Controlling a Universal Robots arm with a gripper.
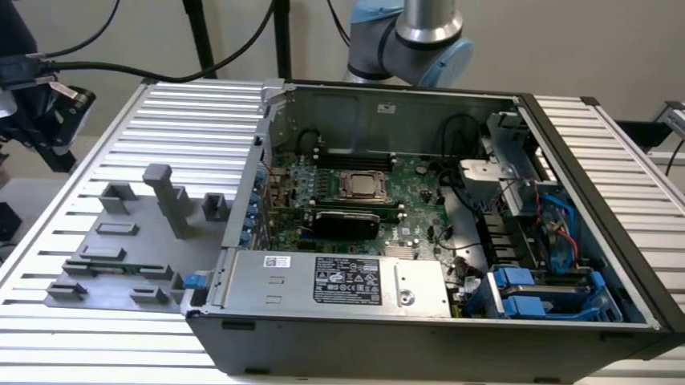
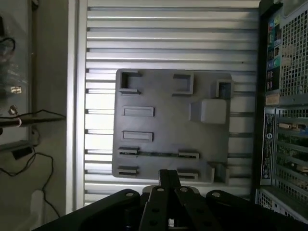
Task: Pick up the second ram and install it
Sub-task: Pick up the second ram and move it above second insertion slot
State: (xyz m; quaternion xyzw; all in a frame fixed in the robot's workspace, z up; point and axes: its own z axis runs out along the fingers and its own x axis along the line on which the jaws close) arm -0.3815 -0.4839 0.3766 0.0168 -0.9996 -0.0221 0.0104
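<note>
Closed tool [image 2: 168, 174] hangs above grey holder tray [image 2: 168, 126]; second ram [image 2: 159, 154] rests in it; power-supply label [image 1: 348, 281] unreadable.

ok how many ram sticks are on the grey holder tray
1. The ram stick lies on the grey holder tray between two holder blocks, at the exterior view's left of the computer case. None looks hidden.

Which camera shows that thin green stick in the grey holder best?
The exterior view: the ram stick shows its green side, held in the grey holder plate. The wrist view sees the stick edge-on, as a thin dark line.
</note>
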